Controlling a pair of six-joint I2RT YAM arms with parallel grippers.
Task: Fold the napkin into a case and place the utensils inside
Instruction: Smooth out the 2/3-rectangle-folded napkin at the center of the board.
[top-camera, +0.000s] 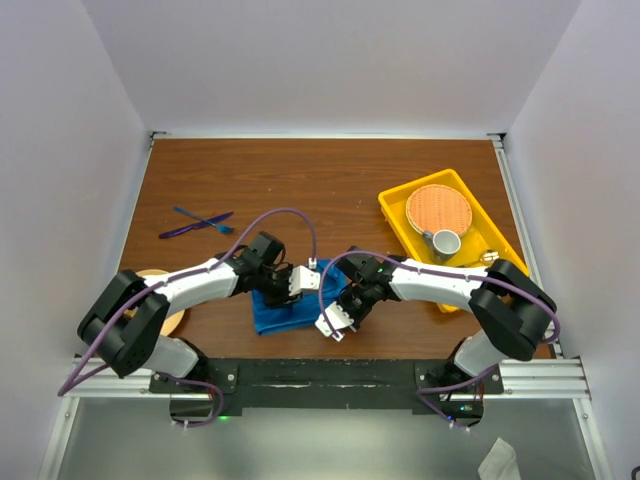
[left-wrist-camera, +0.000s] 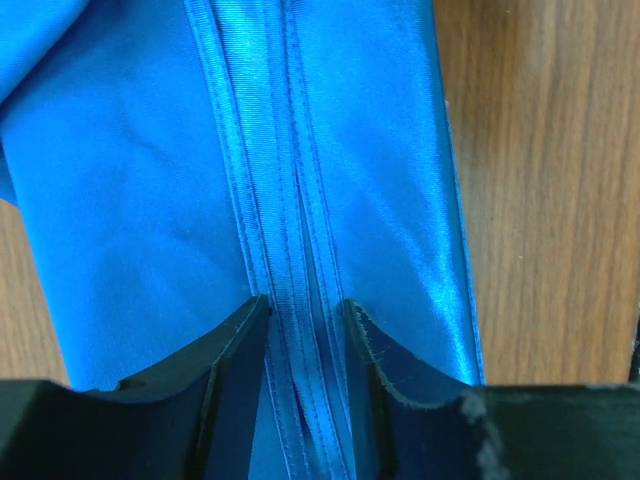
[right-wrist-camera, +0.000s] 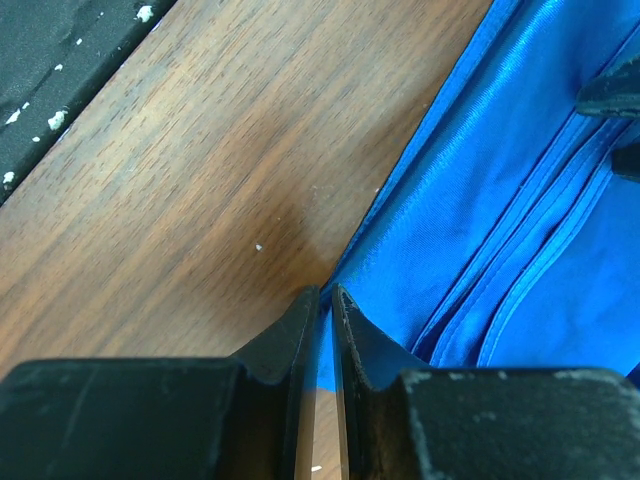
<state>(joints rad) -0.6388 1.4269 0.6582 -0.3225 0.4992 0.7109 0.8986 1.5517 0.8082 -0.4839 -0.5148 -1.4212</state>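
The napkin (top-camera: 283, 312), a large bright blue cloth of smooth, shiny fabric, lies part-folded at the middle of the near edge of the brown wooden worktop (top-camera: 330, 170). It is not yet down to a narrow packet, and its stitched hems run side by side along the fold. The left gripper (left-wrist-camera: 306, 303) stands over those hems with its jaws spread, one on each side, clamping nothing. The right gripper (right-wrist-camera: 324, 292) has its jaws pressed together on a thin sliver of the napkin's outer edge, low against the wood. The step in hand looks like a further fold. To do it well, the pinched edge should probably be carried over in one flat sweep, kept taut so the slippery fabric does not bunch, and laid parallel to the hems, with the left jaws lifted clear first. The utensils (top-camera: 197, 222), a thin blue and a thin purple piece of plastic cutlery, lie crossed toward the far left corner, well apart from the napkin. By the right edge a yellow plastic tray (top-camera: 482, 222) holds a round woven orange mat (top-camera: 438, 209) and, just beside it, a grey mug (top-camera: 443, 244).
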